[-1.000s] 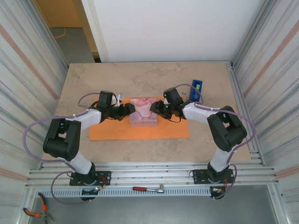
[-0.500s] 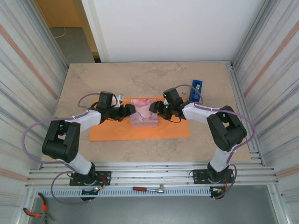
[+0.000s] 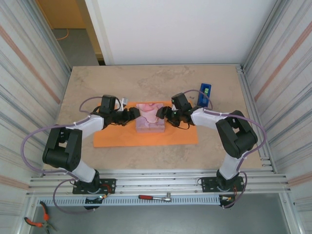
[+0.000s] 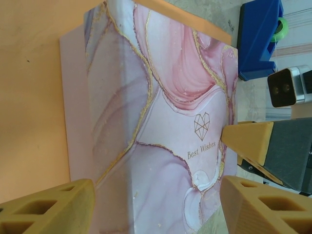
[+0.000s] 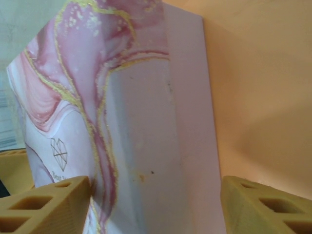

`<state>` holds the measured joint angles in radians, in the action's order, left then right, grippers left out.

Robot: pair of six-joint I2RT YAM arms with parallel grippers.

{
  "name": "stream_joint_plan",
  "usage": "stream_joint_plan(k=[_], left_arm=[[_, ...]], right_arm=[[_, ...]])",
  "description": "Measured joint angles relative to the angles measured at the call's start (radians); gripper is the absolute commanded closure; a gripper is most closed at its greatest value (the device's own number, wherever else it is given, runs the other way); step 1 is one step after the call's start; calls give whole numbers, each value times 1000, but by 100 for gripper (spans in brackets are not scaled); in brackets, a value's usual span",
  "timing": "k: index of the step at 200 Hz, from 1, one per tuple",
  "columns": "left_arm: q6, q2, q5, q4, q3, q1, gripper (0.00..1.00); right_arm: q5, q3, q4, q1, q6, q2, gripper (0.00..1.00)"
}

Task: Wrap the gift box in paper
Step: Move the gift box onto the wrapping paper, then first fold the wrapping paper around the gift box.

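A ratchet wrench (image 3: 154,197) lies on the metal rail in front of the desk (image 3: 146,83), and red-handled pliers (image 3: 35,222) lie at the rail's near left end. Both arms reach forward from their bases and bend inward toward the middle of the desk.

The paper (image 3: 146,138), a plain orange sheet, lies flat across the middle of the desk with its long sides running parallel to the desk's near edge. The gift box (image 3: 149,122), marbled pink and white with gold veins, rests on the paper, midway along its far edge. The left wrist view shows a gold heart and the words "Best Wishes" on its lid.

The left jaws meet the box from its left side and the right jaws from its right. Both stand wide open, and the tan fingers (image 4: 48,207) of each straddle the box. The fingers seem to sit just beside the box walls rather than clamping them, though the close views leave this uncertain.

A blue tape dispenser (image 3: 205,92) stands on the bare desk beyond the paper's far right corner, near the right arm.
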<state>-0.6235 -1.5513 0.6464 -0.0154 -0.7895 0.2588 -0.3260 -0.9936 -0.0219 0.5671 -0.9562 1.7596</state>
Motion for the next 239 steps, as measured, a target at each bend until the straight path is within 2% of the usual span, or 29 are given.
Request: stream_joint_plan(k=[11, 23, 64, 91, 117, 133, 141, 181, 218, 239], left_arm=[[3, 7, -1, 8, 0, 0, 30], [8, 20, -6, 19, 0, -2, 29], [26, 101, -30, 38, 0, -5, 26], [41, 150, -45, 49, 0, -6, 22], [51, 202, -60, 65, 0, -10, 14], [61, 247, -69, 74, 2, -10, 5], [63, 271, -74, 75, 5, -10, 1], [79, 369, -119, 116, 32, 1, 1], [92, 379, -146, 138, 46, 0, 1], [103, 374, -159, 150, 51, 0, 1]], right_arm=[[19, 2, -29, -1, 0, -18, 17], [42, 2, -68, -3, 8, -47, 0], [176, -13, -246, -5, 34, -198, 2], [330, -19, -355, 8, 52, -306, 2], [481, -23, -460, 26, 50, -405, 2], [535, -14, -507, 8, 22, -460, 2], [543, 8, -507, -11, 5, -490, 2], [533, 240, -503, -91, -35, -655, 0], [458, 341, -502, -146, -19, -695, 10], [409, 357, -504, -182, 22, -702, 20]])
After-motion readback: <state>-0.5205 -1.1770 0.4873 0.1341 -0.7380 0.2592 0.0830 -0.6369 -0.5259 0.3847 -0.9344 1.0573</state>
